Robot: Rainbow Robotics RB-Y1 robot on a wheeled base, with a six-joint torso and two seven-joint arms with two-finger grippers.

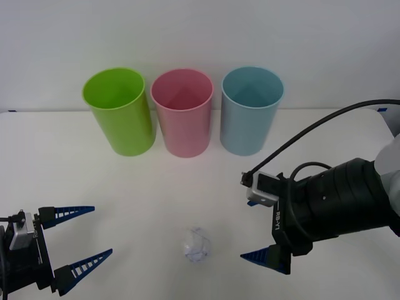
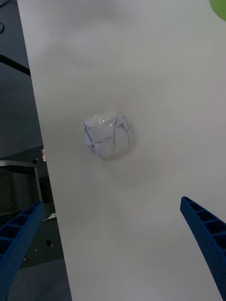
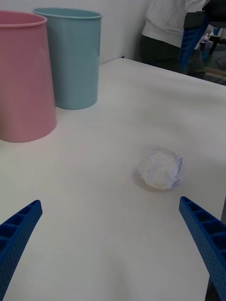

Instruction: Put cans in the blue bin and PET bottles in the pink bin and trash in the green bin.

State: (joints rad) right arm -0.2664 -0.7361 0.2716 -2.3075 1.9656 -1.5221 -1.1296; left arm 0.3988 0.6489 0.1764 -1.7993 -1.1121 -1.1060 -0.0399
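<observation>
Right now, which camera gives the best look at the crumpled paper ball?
The right wrist view: it looks almost straight down on the trash, so its creases show clearly. The left wrist view sees it from the side, on the table before the pink bin. The front view shows it small, near the table's front edge.

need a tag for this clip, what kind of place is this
Probably a robot lab set up for a sorting test: a plain white table against a bare wall, three colour-coded bins, green bin, pink bin and blue bin, and one paper ball, the trash, between the open left gripper and right gripper.

Overhead front, two close wrist views
</observation>
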